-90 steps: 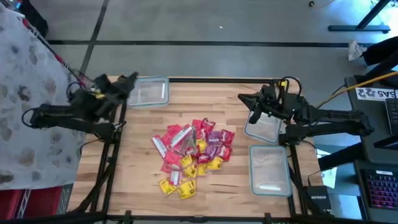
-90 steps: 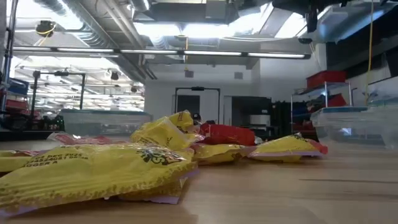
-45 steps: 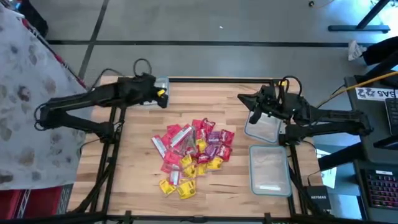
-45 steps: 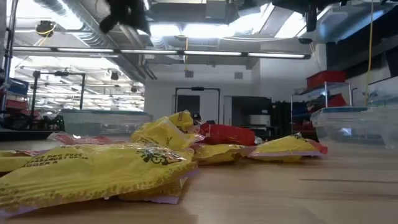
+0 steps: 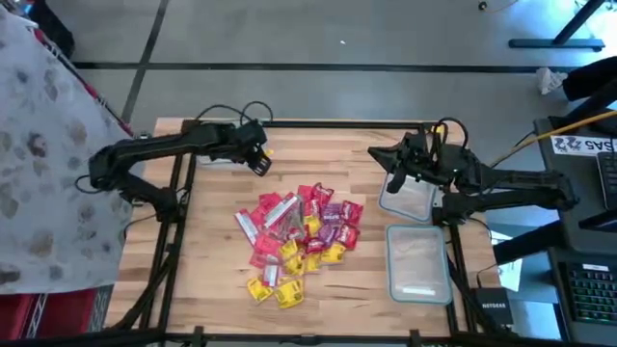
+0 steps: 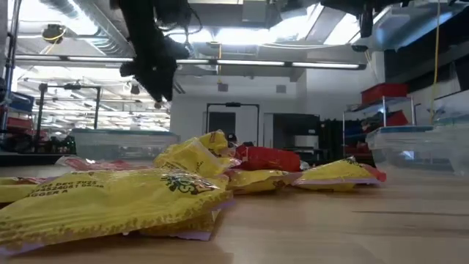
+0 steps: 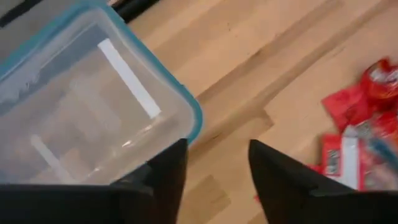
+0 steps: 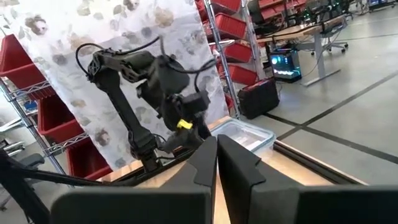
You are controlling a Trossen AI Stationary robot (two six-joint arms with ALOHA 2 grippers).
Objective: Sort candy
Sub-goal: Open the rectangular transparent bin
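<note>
Below-right of L pincer: candy

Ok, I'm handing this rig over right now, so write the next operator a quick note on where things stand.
Left gripper: open, empty, in the air between the far-left container and the candy pile.
Right gripper: shut, empty, over the upper right-hand container.
Candy: all in one mixed heap mid-table, red, yellow and purple together.
Done: nothing sorted; the lower right container looks empty too.
Left: all the sorting.
</note>
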